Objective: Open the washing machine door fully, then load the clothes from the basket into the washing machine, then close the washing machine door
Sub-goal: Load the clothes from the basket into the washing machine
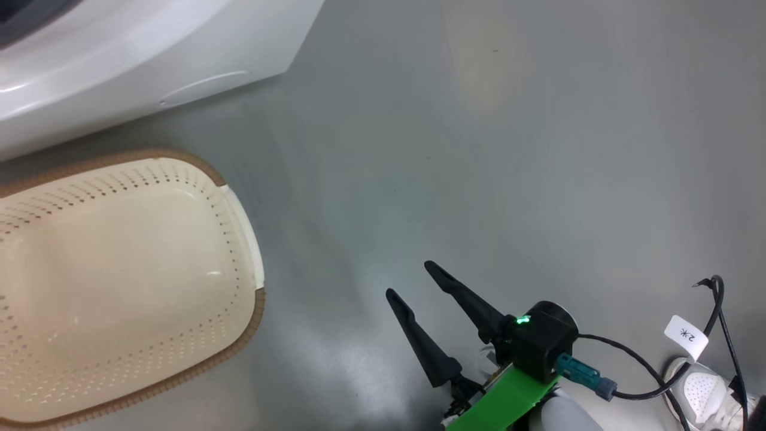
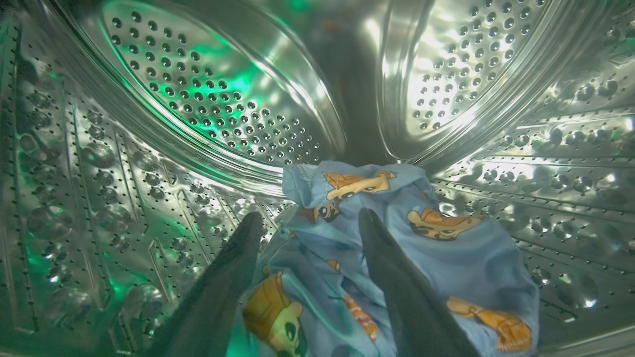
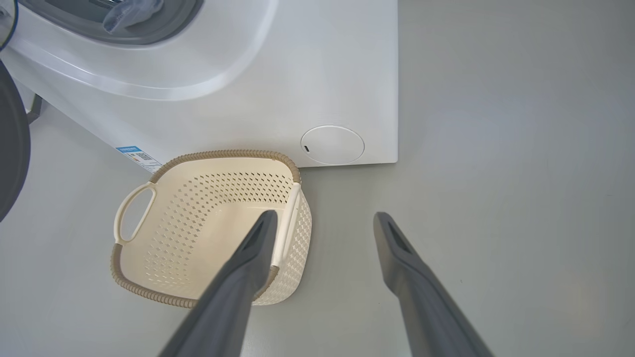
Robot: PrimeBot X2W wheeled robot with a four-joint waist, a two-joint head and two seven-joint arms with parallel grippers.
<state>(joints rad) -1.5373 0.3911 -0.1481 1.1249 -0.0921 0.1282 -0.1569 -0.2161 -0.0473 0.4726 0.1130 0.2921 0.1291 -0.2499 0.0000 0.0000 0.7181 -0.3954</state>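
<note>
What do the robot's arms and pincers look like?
The right pincer has two long, dark grey, tapering fingers on a black boxy housing with a green light, fixed to a bright green bracket and a pale forearm. A teal plug feeds a black cable carrying a white tag. The left pincer has the same dark fingers.

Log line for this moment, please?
stage: loading | left hand open in washing machine drum, at blue printed garment | right hand open over floor beside basket | basket empty
</note>
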